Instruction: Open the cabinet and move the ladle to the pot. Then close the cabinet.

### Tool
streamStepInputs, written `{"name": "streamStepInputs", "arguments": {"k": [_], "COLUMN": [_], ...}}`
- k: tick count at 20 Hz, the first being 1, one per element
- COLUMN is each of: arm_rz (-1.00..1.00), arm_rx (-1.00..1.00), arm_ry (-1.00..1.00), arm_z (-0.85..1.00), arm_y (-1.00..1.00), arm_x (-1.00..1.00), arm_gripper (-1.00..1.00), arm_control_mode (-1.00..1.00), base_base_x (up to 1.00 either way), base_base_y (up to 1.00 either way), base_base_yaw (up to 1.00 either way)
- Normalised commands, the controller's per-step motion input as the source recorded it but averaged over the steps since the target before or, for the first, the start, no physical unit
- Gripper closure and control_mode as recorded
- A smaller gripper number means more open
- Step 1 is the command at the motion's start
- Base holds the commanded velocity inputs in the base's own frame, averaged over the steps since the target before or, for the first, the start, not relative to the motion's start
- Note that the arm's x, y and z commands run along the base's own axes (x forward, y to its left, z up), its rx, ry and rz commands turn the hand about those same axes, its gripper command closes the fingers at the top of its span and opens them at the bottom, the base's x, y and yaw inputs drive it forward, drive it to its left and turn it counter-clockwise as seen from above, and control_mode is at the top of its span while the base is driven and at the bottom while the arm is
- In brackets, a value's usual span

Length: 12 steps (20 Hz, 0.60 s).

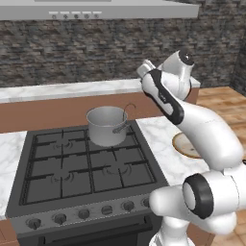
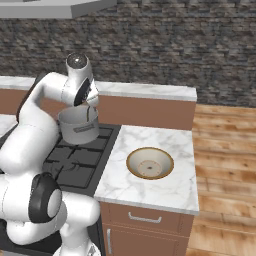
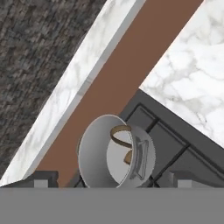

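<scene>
Nearest us is the robot's white arm (image 1: 206,144), reaching forward over the stove (image 1: 81,168). We see the tool (image 3: 112,181) hanging above the pot (image 1: 106,126), its two dark fingertips (image 3: 43,178) spread wide apart, released, with nothing between them. Directly beneath the tool the pot stands on a rear burner, and inside it lies the ladle (image 3: 124,146), its thin stem curving up over the rim. To the tool's right, a round beige bowl (image 2: 150,163) rests on the marble bench (image 2: 165,185), well apart from the pot.
</scene>
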Motion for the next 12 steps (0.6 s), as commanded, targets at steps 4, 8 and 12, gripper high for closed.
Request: {"name": "streamStepInputs", "arguments": {"k": [4,8,12], "arm_rz": [0.02,-0.02,-0.02], "arm_rx": [0.00,0.00,0.00], "arm_ry": [-0.03,-0.09,-0.04], "arm_z": [0.21,0.23,0.27], "arm_y": [0.00,0.00,0.00], "arm_x": [-0.51,-0.56,-0.61], "arm_gripper": [-1.00,-1.00,-1.00], "arm_control_mode": [-1.00,-1.00,-1.00], "base_base_x": [0.00,0.00,0.00], "base_base_y": [0.00,0.00,0.00], "base_base_yaw": [0.00,0.00,0.00]}}
